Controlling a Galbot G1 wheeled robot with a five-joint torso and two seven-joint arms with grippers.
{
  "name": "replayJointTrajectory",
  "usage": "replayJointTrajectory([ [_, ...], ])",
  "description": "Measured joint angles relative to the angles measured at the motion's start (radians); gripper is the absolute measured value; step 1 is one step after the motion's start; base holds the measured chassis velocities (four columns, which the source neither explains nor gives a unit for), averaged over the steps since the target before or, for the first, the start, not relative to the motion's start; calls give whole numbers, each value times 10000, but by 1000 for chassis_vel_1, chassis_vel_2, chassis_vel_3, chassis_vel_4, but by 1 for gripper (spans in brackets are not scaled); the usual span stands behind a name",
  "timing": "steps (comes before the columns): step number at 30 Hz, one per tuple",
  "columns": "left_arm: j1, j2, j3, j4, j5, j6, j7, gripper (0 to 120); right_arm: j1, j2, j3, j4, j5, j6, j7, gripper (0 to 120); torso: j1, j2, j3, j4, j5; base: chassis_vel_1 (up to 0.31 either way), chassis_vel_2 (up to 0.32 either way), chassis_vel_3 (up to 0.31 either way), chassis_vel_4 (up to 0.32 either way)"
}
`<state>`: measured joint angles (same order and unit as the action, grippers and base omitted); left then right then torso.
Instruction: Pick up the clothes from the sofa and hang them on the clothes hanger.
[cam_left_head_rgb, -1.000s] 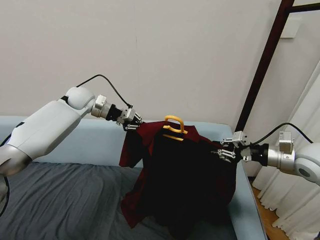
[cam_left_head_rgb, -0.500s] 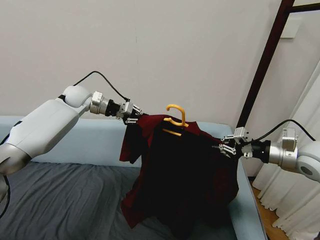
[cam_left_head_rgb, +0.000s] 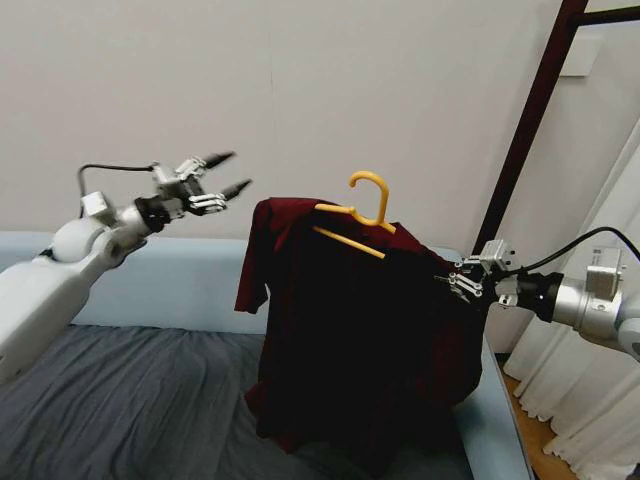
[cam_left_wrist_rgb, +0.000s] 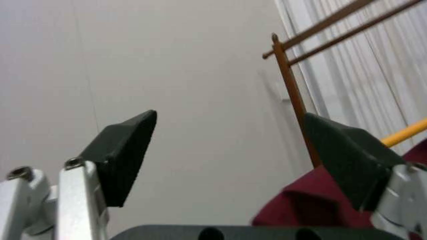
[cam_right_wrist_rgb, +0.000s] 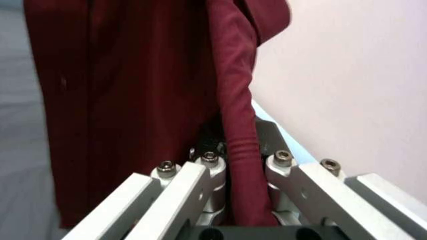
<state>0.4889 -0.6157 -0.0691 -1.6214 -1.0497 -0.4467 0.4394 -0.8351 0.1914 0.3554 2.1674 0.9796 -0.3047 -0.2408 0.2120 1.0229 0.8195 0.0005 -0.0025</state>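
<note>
One dark red cloth shirt on tilted yellow plastic hanger, above grey-blue sofa (hem near the cushion); right gripper pinches its edge, left gripper spread, apart from it.

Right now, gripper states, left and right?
Left gripper: open, empty, in the air beside the red shirt.
Right gripper: shut on the red shirt's edge.
</note>
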Motion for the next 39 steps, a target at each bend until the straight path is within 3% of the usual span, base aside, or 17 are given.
replayJointTrajectory([
  [1, 0, 0, 0, 0, 0, 0, 0, 89, 0, 0, 0, 0, 0, 0, 0, 4, 0, 0, 0, 0, 0, 0, 0, 0, 0],
  [2, 677, -150, -312, -731, 162, 179, -857, 95, -413, -144, 429, 247, 54, -176, 427, 4, -1, 1, -1, -19, 1, 0, 0, 0, 0],
  [5, 2372, -538, -1020, -2971, 1214, 1450, -3836, 100, -857, -501, 840, 968, 549, -753, 2193, 4, -1, 1, -2, -29, 27, 0, 0, 0, 0],
  [11, 3757, -980, -719, -4409, 1987, 2654, -5375, 100, -847, -1151, 1059, 1914, 1496, -1187, 3809, 4, -1, 1, 0, -12, 17, 0, 0, 0, 0],
  [17, 3593, -1419, -217, -4236, 1646, 2917, -5178, 100, -775, -1524, 1106, 2298, 1592, -1130, 3987, 4, -1, 0, 0, -22, 18, 0, 0, 0, 0],
  [22, 2947, -1556, 1, -3447, 454, 2707, -4365, 94, -760, -1516, 1051, 2433, 1394, -1051, 3987, 4, 1, 0, 1, -18, 20, 0, 0, 0, 0],
  [30, 1830, -1801, 642, -1971, -886, 2367, -2454, 64, -756, -1399, 883, 2410, 1192, -982, 3913, 4, 1, -2, 2, -18, 19, 0, 0, 0, 0],
  [39, 1500, -2092, 989, -1600, -1298, 2368, -1600, 32, -752, -1326, 959, 2391, 1179, -967, 3885, 4, 1, -2, 3, -18, 18, 0, 0, 0, 0],
])
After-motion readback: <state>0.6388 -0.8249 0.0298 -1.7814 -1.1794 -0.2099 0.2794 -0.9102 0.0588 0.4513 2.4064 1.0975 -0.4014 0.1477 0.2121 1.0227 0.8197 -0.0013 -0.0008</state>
